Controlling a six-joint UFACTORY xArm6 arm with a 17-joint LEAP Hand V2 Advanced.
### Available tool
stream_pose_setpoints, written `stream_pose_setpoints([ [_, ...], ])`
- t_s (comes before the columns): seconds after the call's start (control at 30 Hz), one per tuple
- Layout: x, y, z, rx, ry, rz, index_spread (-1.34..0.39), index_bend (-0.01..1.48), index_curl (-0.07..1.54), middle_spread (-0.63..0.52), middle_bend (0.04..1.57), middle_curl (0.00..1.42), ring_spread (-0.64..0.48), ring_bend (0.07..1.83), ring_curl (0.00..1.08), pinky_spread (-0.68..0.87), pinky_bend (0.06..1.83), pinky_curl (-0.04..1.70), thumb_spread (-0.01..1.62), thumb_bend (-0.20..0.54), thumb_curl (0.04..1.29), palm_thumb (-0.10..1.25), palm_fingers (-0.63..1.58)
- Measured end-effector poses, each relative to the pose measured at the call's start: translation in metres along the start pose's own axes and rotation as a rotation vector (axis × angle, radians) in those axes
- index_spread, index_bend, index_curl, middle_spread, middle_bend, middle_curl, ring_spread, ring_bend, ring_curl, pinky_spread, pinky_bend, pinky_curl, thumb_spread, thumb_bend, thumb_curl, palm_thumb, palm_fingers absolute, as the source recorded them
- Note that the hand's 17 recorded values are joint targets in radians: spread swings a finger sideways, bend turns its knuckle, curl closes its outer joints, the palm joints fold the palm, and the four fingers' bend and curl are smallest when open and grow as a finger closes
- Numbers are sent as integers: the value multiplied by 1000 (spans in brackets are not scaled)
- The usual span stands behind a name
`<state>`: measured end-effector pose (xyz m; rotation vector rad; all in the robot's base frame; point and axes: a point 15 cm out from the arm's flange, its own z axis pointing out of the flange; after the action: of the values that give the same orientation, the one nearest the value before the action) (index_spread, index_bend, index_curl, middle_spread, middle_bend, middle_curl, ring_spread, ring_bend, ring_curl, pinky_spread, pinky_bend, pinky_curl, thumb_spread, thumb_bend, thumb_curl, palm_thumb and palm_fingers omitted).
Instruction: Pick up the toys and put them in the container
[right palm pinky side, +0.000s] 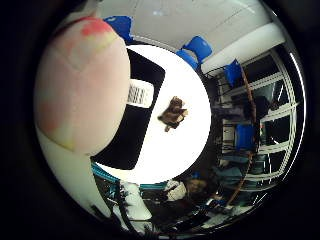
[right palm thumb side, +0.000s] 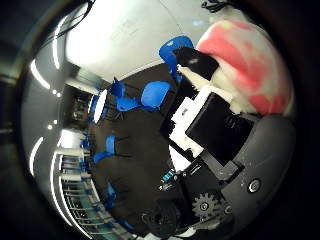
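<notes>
A large soft toy (right palm pinky side: 80, 85), pale cream with pink-red and yellowish patches, fills much of the little-finger-side view, so it sits close against the palm. The same toy shows in the thumb-side view as a pink and white rounded mass, with white and black parts of the right hand (right palm thumb side: 210, 125) lying across it. The fingers appear curled against the toy's side and holding it (the fingertips themselves are hidden behind the toy, so how tightly they close cannot be told).

Beyond the held toy lies a round white table (right palm pinky side: 185, 145). On it sits a black container (right palm pinky side: 132, 125), rectangular with rounded corners, partly hidden by the held toy's white label with a barcode. The held toy overlaps the container's edge in the view; whether they touch cannot be told.

A small brown toy (right palm pinky side: 172, 114) lies on the bare white tabletop, just beside the container and apart from it.

Blue chairs (right palm thumb side: 152, 95) stand on dark floor around the table.
</notes>
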<state>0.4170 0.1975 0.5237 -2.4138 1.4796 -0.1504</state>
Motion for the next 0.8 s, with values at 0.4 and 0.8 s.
stream_pose_setpoints([
  [0.4, 28, 27, 26, -155, 6, -55, -477, 368, 464, -58, 573, 380, 97, 727, 373, 313, 639, 634, 1188, -30, 334, 447, -3],
  [0.8, 105, 41, 15, -149, 29, -31, -442, 170, 336, 12, 306, 304, 205, 427, 233, 484, 425, 396, 1155, -19, 270, 376, 117],
])
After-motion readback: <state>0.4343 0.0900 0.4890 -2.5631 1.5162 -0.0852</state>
